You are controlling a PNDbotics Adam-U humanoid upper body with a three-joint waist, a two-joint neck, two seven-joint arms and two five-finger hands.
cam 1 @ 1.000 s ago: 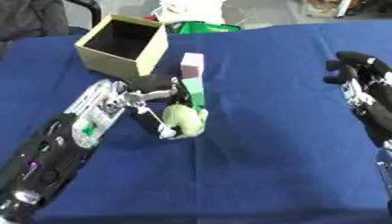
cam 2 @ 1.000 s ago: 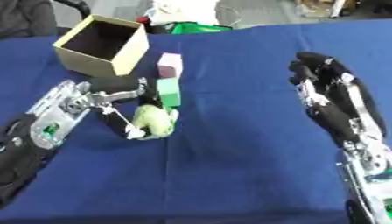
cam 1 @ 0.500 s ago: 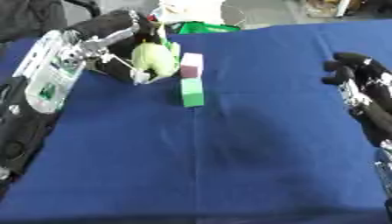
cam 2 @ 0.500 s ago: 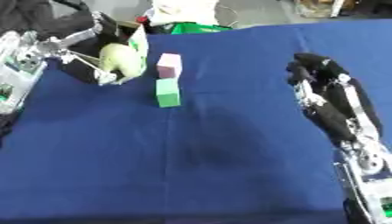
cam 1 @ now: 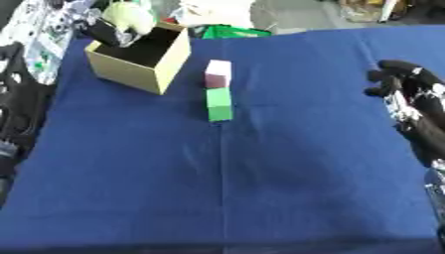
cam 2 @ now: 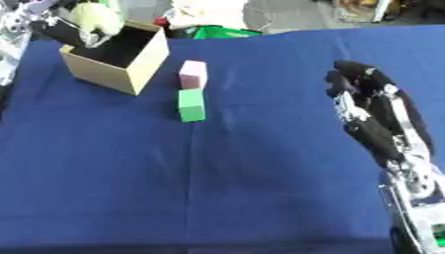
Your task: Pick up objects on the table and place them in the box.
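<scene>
Fingers (cam 2: 65, 31) apparently clasp pale fruit (cam 2: 96, 15) (over box (cam 2: 130, 62)).

A lab or test room: blue-clothed table (cam 1: 260, 188), grey floor (cam 1: 295, 12) and clutter beyond its far edge.

No legible text, label, brand or number was found: none on the box (cam 1: 139, 62), the two blocks, or the bench cloth (cam 1: 260, 173).

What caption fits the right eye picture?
Left hand holds a pale green object over the box; pink and green blocks wait.
</scene>
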